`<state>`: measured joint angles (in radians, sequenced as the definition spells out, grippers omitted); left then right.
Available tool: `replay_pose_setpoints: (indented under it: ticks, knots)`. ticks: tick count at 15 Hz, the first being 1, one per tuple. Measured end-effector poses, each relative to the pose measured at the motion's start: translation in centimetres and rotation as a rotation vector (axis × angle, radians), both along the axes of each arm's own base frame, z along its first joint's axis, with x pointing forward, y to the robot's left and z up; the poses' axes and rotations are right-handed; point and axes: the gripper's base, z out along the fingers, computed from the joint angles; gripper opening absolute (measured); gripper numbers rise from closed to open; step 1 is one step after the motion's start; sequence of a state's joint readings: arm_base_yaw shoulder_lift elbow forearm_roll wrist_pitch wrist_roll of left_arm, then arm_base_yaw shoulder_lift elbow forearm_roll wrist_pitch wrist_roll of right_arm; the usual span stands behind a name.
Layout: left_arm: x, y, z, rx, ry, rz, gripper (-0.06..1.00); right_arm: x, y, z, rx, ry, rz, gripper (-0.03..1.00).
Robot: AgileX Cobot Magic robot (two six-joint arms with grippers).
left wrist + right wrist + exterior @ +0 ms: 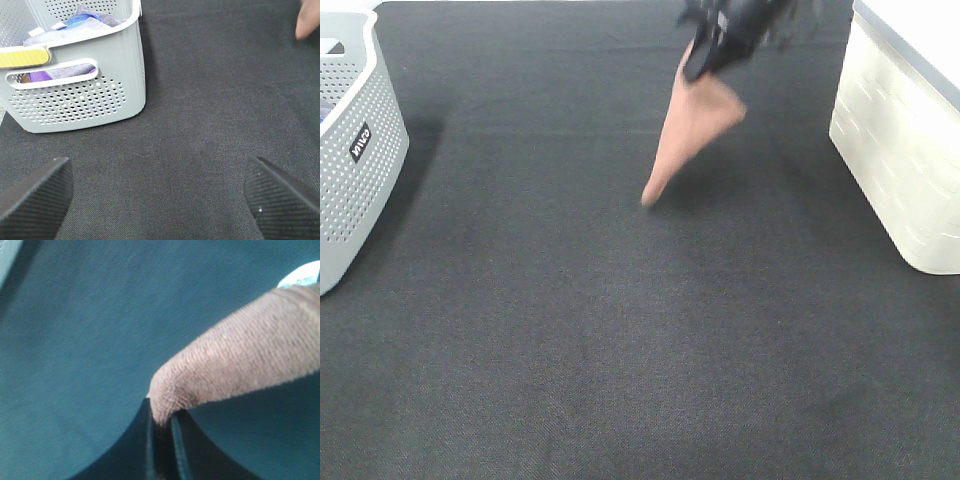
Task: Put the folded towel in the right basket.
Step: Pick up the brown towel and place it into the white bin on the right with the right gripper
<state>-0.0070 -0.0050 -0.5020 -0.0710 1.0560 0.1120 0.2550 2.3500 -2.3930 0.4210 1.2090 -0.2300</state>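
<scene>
Exterior high: my right gripper holds the pink folded towel aloft to clear the three-o'clock cream plastic basket.

The grey basket carries a black label, lettering illegible.

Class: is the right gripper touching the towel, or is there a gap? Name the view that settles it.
Touching. In the right wrist view the right gripper has its jaws shut on the towel.
</scene>
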Motion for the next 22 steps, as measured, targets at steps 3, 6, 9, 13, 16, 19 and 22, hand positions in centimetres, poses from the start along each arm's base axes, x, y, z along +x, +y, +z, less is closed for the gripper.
replay_pose_setpoints:
  ticks: [3,6,9,13,16,19,22]
  knots:
    - [0.0,0.0,0.0,0.000,0.000,0.000,0.88,-1.6,-2.7,6.3,-0.089,-0.135,-0.126,0.02]
    - [0.0,0.0,0.0,0.000,0.000,0.000,0.88,-3.5,-6.1,11.4,-0.109,-0.241,-0.215,0.02]
    - [0.0,0.0,0.0,0.000,0.000,0.000,0.88,-4.9,-11.4,15.0,-0.106,-0.313,-0.334,0.02]
    - [0.0,0.0,0.0,0.000,0.000,0.000,0.88,-5.1,-19.2,15.4,-0.136,-0.309,-0.511,0.02]
    - [0.0,0.0,0.0,0.000,0.000,0.000,0.88,-5.2,-22.5,14.1,-0.159,-0.260,-0.582,0.02]
    - [0.0,0.0,0.0,0.000,0.000,0.000,0.88,-4.7,-24.4,10.5,-0.191,-0.142,-0.614,0.02]
    - [0.0,0.0,0.0,0.000,0.000,0.000,0.88,-3.0,-24.8,6.6,-0.195,-0.035,-0.616,0.05]
